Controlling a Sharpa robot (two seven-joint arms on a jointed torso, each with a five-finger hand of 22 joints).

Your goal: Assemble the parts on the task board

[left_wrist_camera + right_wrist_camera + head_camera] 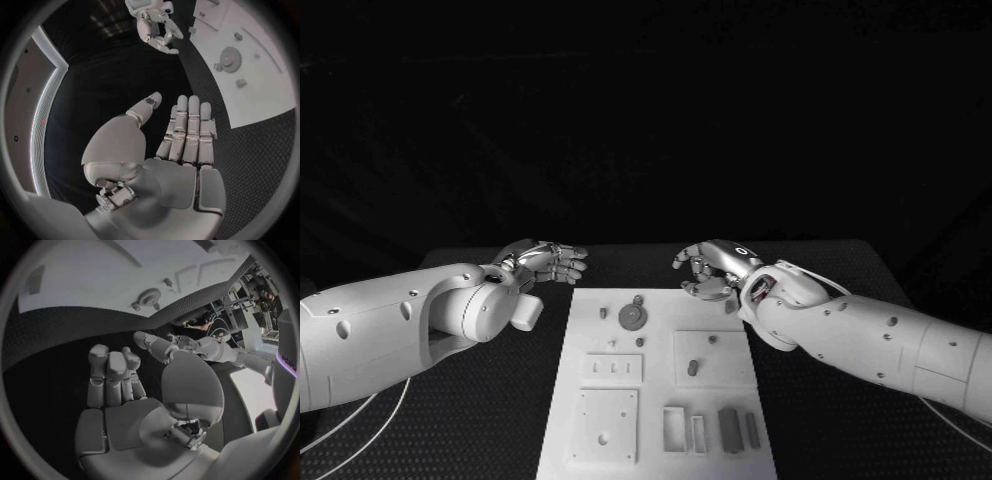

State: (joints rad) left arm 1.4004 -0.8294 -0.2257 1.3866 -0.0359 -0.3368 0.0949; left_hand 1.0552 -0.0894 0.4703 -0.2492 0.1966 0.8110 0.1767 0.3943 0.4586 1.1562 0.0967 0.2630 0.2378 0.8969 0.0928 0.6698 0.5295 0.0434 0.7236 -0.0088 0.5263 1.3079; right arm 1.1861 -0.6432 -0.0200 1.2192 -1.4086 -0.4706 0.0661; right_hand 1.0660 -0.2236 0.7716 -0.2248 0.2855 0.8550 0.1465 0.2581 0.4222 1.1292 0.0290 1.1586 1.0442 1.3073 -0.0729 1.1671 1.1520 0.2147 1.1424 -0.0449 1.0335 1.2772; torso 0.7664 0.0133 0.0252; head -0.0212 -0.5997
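Fingers on both hands hold nothing, far as I can see. From the head view, the left hand [545, 262] hangs over the black table [473, 400] just off the far left corner of the task board [581, 300], fingers loosely curled but apart, and the right hand [711, 270] hangs by the far right corner doing much the same, its fingertips just over the board's edge. Board's the long white plate in the middle, and the parts are all sitting on it: a round disc part [633, 318] near the far end, a small peg [694, 368] on a square panel mid-board, and a dark bar [728, 430] standing among the slots at the near end. Left wrist view: palm flat, fingers [187, 125] straight and side by side, thumb out to the side, empty, with the board off beside it and the disc visible there too. Right wrist view: fingers [112, 375] bent in a little at the tips, thumb apart, nothing in the palm, the board lying well beyond the fingertips.
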